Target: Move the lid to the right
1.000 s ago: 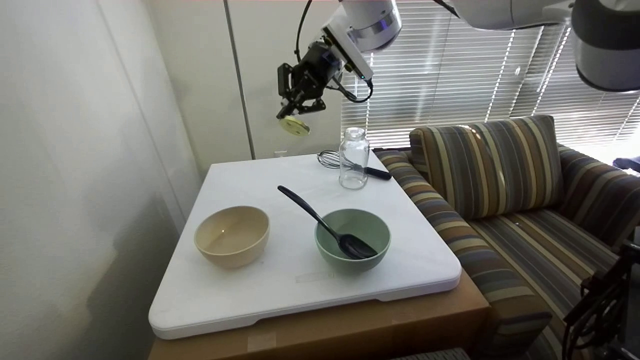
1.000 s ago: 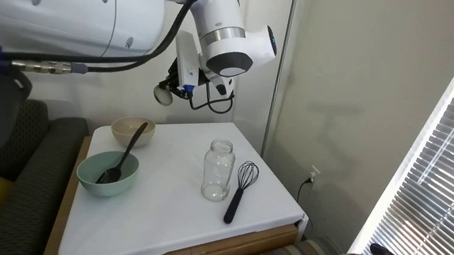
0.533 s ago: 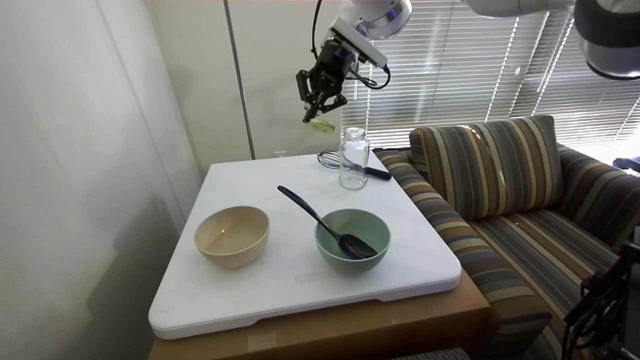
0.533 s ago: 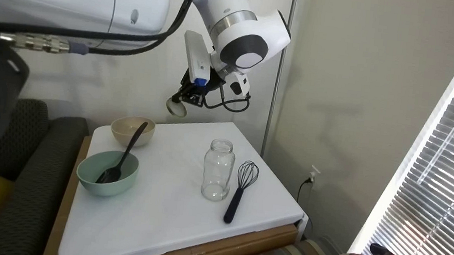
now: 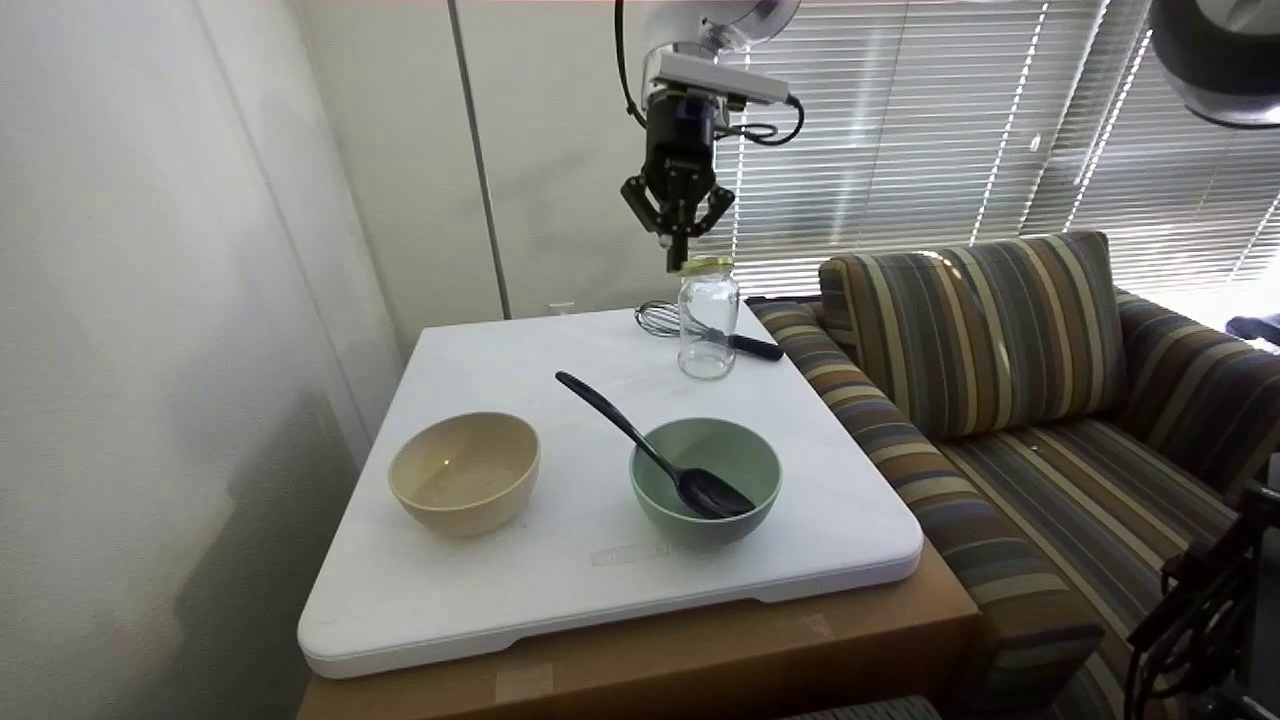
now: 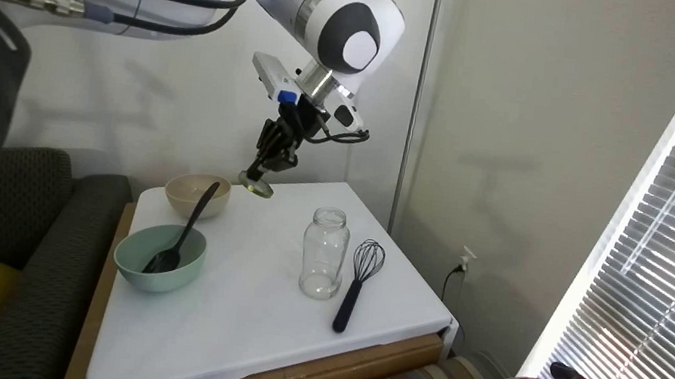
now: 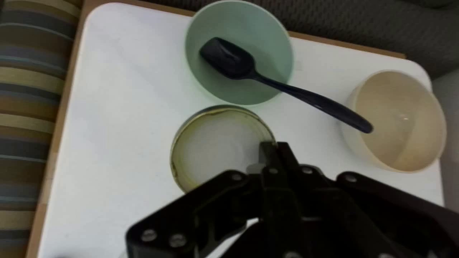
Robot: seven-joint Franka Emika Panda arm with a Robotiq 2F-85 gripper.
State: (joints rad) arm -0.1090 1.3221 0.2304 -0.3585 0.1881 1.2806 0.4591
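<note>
Cream jar lid [image 5: 708, 266], rim pinched in tool [image 7: 275, 146], shifted toward three o'clock in an exterior view; rightward carry likely progressing.

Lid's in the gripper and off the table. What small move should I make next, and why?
I'd probably lower the lid slightly toward the white tabletop, if this spot is far enough right. The gripper is shut on the lid's rim, and an exterior view shows it in the air, apart from the glass jar.
</note>
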